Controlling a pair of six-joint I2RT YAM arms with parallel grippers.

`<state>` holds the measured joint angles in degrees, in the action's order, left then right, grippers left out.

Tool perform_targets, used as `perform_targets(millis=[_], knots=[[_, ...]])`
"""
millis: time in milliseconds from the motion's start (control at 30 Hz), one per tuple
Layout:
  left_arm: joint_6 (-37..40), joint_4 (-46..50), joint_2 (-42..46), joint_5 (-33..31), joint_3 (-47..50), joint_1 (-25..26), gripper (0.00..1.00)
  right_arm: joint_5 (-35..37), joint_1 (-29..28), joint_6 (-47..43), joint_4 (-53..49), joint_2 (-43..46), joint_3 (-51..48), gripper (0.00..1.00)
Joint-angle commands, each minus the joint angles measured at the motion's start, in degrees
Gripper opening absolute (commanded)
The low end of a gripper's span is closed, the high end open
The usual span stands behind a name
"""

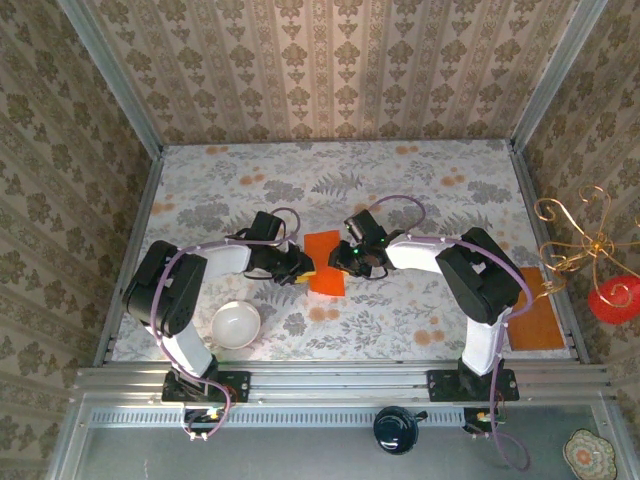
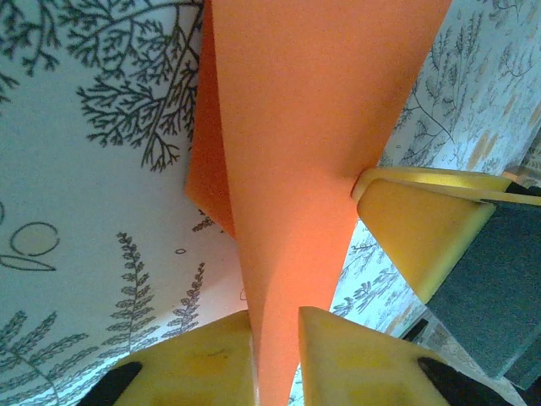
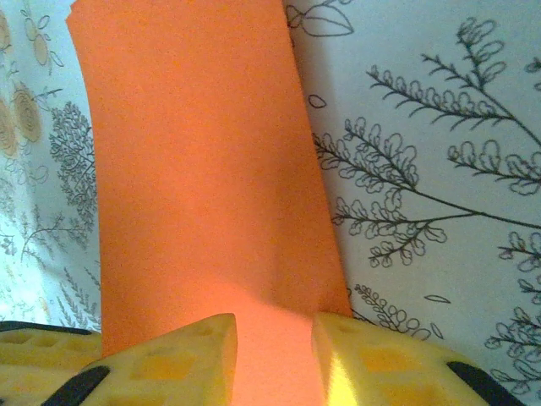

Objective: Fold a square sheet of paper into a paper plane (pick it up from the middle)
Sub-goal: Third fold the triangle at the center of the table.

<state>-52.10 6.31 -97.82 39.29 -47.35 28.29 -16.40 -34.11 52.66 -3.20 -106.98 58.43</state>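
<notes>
Yellow fingers of the left gripper sit closest to the lens in the left wrist view. The gap between them is narrow, and the orange paper runs down into it nearly edge-on, so this pincer is still closing on the paper. Above the fingers the paper rises clear of the floral table and twists broader, with a second layer folded behind its left side.

In the top view, the left arm reaches from its base near the white bowl up and to the right. Its forearm lies low and its left gripper meets the paper's left edge. The orange paper lies at mid-table between the two grippers, showing as an upright rectangle. The right arm mirrors the pose: elbow out to the right, forearm pointing left, and right gripper at the paper's right edge. A duller brownish sheet lies well apart at the table's right edge.

In the right wrist view, the right gripper shows a narrow gap with the orange paper seen face-on through it. Those fingers do not pinch the paper.
</notes>
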Motion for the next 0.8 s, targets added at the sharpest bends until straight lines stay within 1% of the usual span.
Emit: perform_targets(millis=[0,167,233,367,433,533,567,667,700,767], knots=[[-0.28,1.08,-0.66,0.97,-1.60,-0.34,0.15,-0.29,0.69,-1.18,0.25,1.64,-1.33,0.36],[-0.97,1.19,-0.32,0.57,-1.51,-0.77,0.05,0.32,0.71,-3.41,1.11,4.78,-1.30,0.45],[-1.43,1.16,0.06,0.36,-1.60,-0.93,0.04,1.53,0.80,-5.37,1.29,6.72,-1.86,0.50],[-2.72,1.16,1.29,0.36,-1.60,-1.46,0.03,3.91,0.80,-12.74,2.95,11.70,-3.97,0.64],[-3.35,1.29,2.04,0.35,-1.69,-1.87,0.03,5.22,0.62,-16.39,4.63,14.25,-5.65,0.70],[-4.42,1.27,2.85,0.44,-1.69,-1.84,0.03,6.37,0.06,-22.45,6.04,17.06,-7.37,0.74],[-4.93,1.10,3.06,0.65,-1.67,-2.63,0.03,6.56,-0.27,-24.68,6.56,17.68,-7.85,0.76],[-5.99,0.90,3.49,1.42,-2.28,-3.88,0.03,6.57,-1.67,-30.53,7.46,18.15,-8.50,0.78],[-6.13,1.00,3.47,1.88,-2.67,-4.16,0.03,6.69,-2.29,-32.94,8.64,18.04,-9.00,0.77],[-5.17,2.60,3.34,2.24,-3.80,-4.84,0.03,7.89,-4.39,-38.30,12.03,18.41,-10.97,0.78]])
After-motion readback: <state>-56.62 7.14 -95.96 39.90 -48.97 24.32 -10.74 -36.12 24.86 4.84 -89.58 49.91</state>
